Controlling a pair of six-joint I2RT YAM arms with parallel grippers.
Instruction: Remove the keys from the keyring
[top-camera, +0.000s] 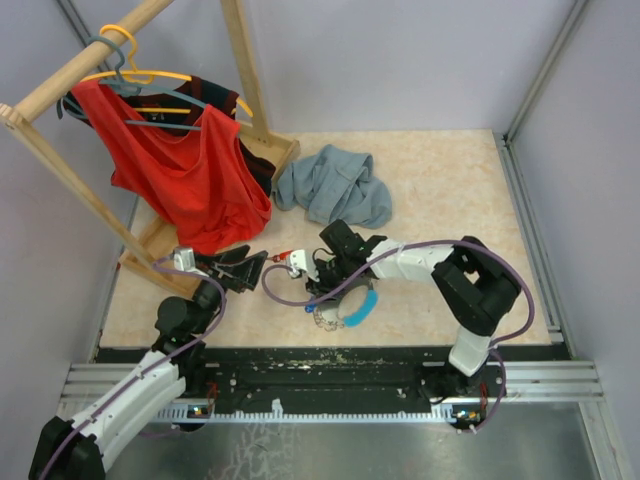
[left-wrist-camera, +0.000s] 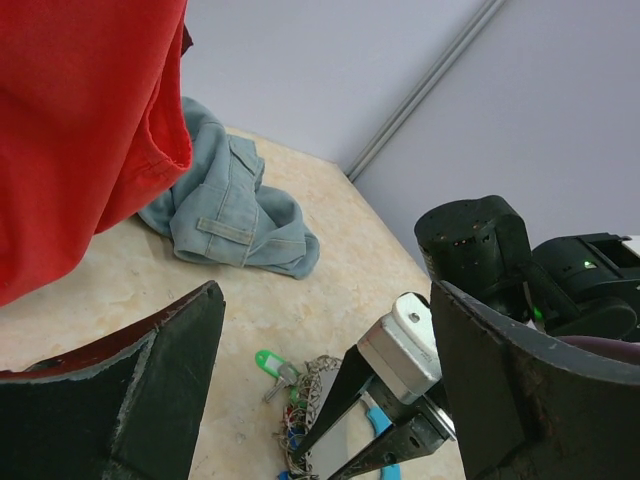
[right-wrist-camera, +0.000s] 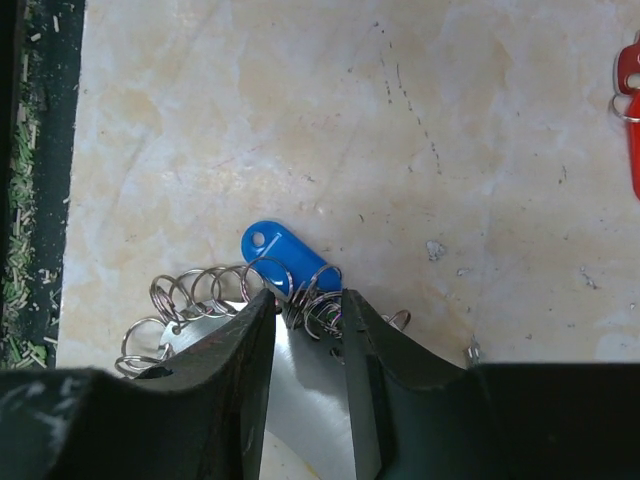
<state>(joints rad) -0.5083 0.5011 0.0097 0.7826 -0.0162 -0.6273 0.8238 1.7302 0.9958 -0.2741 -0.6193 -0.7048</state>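
The keyring lies on the table near the front edge, with a light blue arc (top-camera: 362, 308) and a silvery chain of rings (top-camera: 325, 318). In the right wrist view my right gripper (right-wrist-camera: 305, 300) is closing on a bunch of the chain's rings (right-wrist-camera: 200, 290) over a silvery plate (right-wrist-camera: 305, 400). A blue key tag (right-wrist-camera: 288, 260) sits just beyond the fingertips. A red key (right-wrist-camera: 628, 90) lies apart on the table. A green key (left-wrist-camera: 268, 362) lies beside the chain (left-wrist-camera: 305, 400). My left gripper (left-wrist-camera: 325, 320) is wide open and empty, above and to the left of the keyring.
A grey-blue cloth garment (top-camera: 335, 188) lies at the back of the table. A wooden rack (top-camera: 60, 80) with a red shirt (top-camera: 190, 175) on hangers stands at the left, close to my left arm. Grey walls enclose the table (top-camera: 450, 190).
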